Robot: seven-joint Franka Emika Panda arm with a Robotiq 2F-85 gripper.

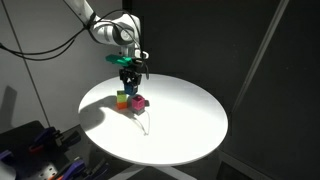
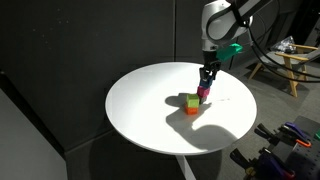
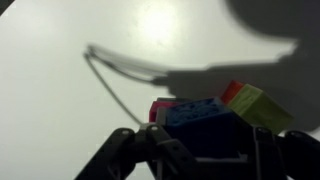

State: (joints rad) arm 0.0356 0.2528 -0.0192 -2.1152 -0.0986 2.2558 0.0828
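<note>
In the wrist view my gripper [image 3: 200, 138] is shut on a blue block [image 3: 198, 115], one dark finger on each side of it. Just under and behind the blue block a magenta block [image 3: 158, 108] shows; I cannot tell whether the two touch. To the right stands a green block [image 3: 260, 106] on top of an orange block [image 3: 232, 92]. In both exterior views the gripper [image 1: 132, 82] [image 2: 205, 84] hangs straight down over the magenta block [image 1: 139, 101] [image 2: 203, 94], beside the green block [image 1: 122, 97] [image 2: 192, 100], near the middle of the round white table [image 1: 190, 125] [image 2: 140, 110].
A thin dark line [image 3: 112, 78], like a wire or its shadow, curves across the tabletop ahead of the blocks. The table's edge [image 1: 150, 158] drops off all round. Dark equipment [image 1: 40, 150] sits below the table, and a wooden chair [image 2: 285, 62] stands beyond it.
</note>
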